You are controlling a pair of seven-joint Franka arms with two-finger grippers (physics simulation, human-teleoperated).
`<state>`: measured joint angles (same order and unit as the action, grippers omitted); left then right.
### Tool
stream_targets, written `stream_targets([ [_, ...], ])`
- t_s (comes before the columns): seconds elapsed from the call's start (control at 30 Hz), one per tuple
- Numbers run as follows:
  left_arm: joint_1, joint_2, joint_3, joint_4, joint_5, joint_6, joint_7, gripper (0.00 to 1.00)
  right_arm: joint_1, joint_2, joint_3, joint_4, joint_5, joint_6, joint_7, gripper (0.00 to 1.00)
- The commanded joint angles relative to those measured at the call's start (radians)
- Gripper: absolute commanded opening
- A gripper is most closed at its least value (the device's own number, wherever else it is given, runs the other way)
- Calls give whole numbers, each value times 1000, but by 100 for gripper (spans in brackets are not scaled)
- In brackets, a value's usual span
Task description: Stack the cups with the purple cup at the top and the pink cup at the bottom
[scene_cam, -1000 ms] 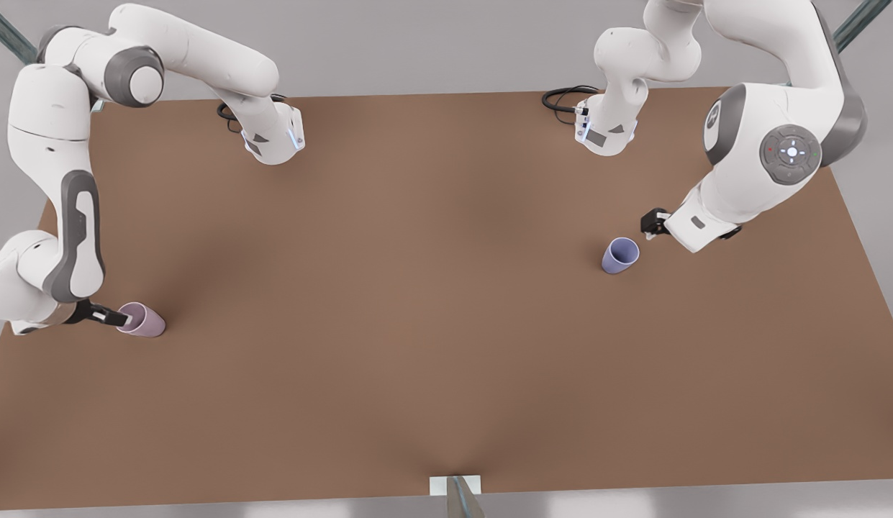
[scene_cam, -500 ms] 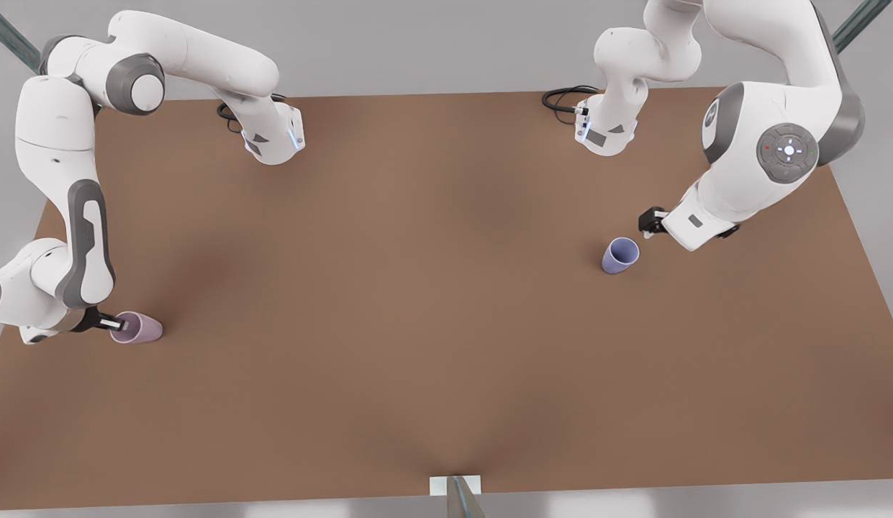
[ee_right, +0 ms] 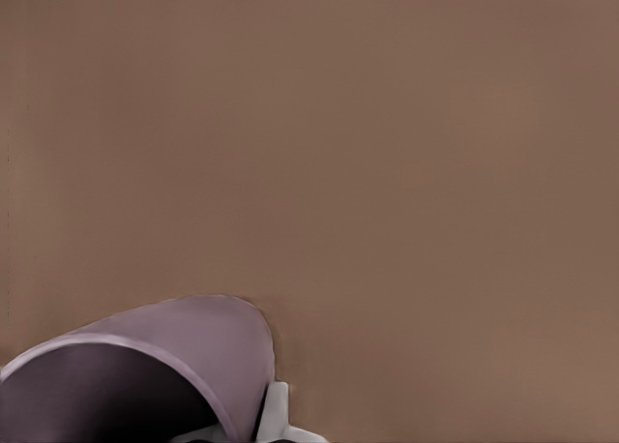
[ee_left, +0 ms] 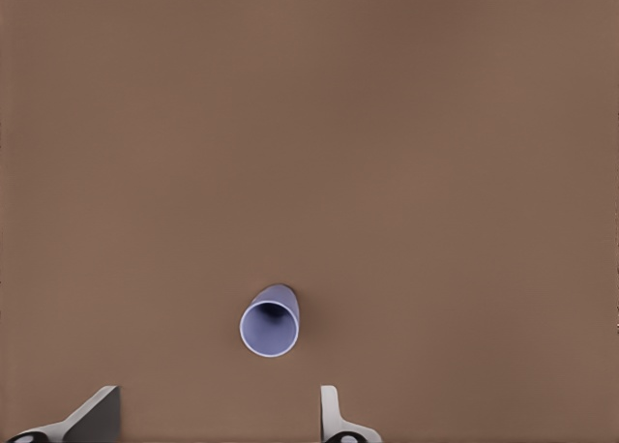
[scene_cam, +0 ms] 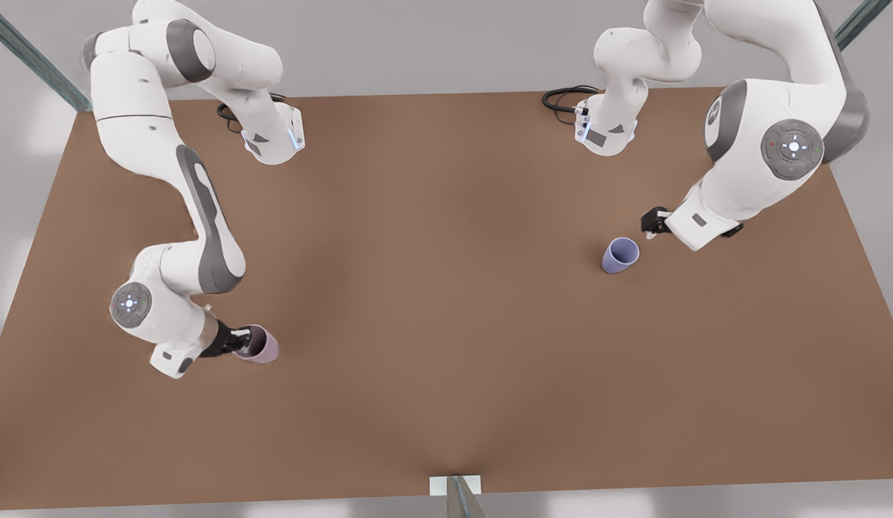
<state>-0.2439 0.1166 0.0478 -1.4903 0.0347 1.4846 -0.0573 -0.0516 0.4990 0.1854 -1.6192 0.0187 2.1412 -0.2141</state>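
the right hand (scene_cam: 239, 344), clamped on the pink cup (scene_cam: 260, 344), has carried it inward from the tabletop (scene_cam: 446, 302) edge toward the centre, while the left hand (scene_cam: 651, 224) waits spread beside the purple cup (scene_cam: 620, 255).

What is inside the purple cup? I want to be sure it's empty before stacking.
The purple cup stands upright on the table. Looking down its mouth, only its own lavender wall and floor show, with nothing lying inside.
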Motion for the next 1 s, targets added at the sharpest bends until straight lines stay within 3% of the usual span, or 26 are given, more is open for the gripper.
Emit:
stream_targets([
  [0.0,0,-9,1,9,2,-7,-4,100,73,0,0,21,-5,-46,373,21],
  [0.07,-2,6,-26,7,-1,-13,2,100,160,21,0,77,-6,-67,515,21],
  [0.23,0,15,-28,-5,-6,-15,11,100,441,351,-15,654,-60,-354,910,21],
  [0.37,0,47,-19,-7,-4,-13,8,100,631,516,-49,906,-68,-322,1032,21],
  [0.53,41,89,-11,-25,-2,-29,13,100,679,615,-47,910,-62,-64,1090,21],
  [0.7,55,15,3,-441,-2,305,14,100,714,667,-63,909,-57,129,1226,21],
  [0.97,55,14,49,-725,-45,623,46,100,716,704,3,903,-55,215,1263,21],
])
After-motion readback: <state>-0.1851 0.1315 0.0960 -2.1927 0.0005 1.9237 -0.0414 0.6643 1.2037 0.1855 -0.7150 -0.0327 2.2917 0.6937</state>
